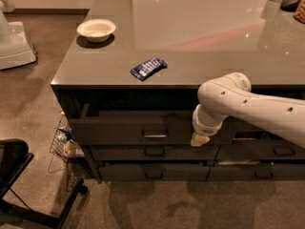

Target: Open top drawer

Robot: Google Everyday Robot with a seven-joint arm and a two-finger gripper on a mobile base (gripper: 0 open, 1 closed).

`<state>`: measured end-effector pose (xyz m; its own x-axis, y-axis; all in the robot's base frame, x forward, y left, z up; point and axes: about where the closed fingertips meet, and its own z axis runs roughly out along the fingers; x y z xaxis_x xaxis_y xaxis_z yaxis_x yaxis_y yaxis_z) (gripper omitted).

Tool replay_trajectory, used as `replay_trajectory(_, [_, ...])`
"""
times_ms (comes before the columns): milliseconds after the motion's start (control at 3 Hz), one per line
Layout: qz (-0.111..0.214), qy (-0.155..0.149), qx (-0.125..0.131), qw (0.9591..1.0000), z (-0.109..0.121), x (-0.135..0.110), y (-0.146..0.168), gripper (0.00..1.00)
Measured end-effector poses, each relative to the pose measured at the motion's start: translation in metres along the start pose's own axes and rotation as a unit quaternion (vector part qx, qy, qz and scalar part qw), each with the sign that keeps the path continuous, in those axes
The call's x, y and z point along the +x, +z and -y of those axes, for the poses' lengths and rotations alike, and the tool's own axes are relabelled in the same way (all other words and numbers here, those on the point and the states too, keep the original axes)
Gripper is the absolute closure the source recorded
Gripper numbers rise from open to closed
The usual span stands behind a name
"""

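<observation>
At the far left a wire basket (62, 142) sits on the floor against the cabinet's corner; on the counter (190, 32) above stand a white bowl (96, 29) and, further right, a blue packet (148, 68), neither of them in the way of the work.

The top drawer (114, 131) lies just under the counter's edge, its wide dark front running left to right above the shallower drawers (155, 152); whether it is shut or already out a little is hard to judge. Its handle (155, 134) is a small metal bar at the middle of the front, with its long axis level.

The gripper (199, 140) hangs pointing down before the right part of that same front, near the handle but apart from it; the handle lies to its left and at much the same height. Whether the gripper is spread or closed I cannot tell, though it is closing on the drawer's front. The arm (248, 104) comes in from the right.

The coming move, as I judge it, is a closing of the gripper on the drawer's front where it is, right of the handle, then a pull straight out from the cabinet.
</observation>
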<state>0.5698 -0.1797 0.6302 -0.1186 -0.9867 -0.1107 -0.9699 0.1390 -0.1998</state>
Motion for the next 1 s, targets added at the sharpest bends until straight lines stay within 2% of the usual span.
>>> replay_trajectory(333, [0.000,0.000,0.000,1.0000,0.000,0.000,-0.002,0.80])
replay_trajectory(667, [-0.005,0.002,-0.002,1.0000,-0.009,0.005,-0.022,1.00])
replay_trajectory(1000, [-0.005,0.002,-0.002,1.0000,-0.009,0.005,-0.022,1.00])
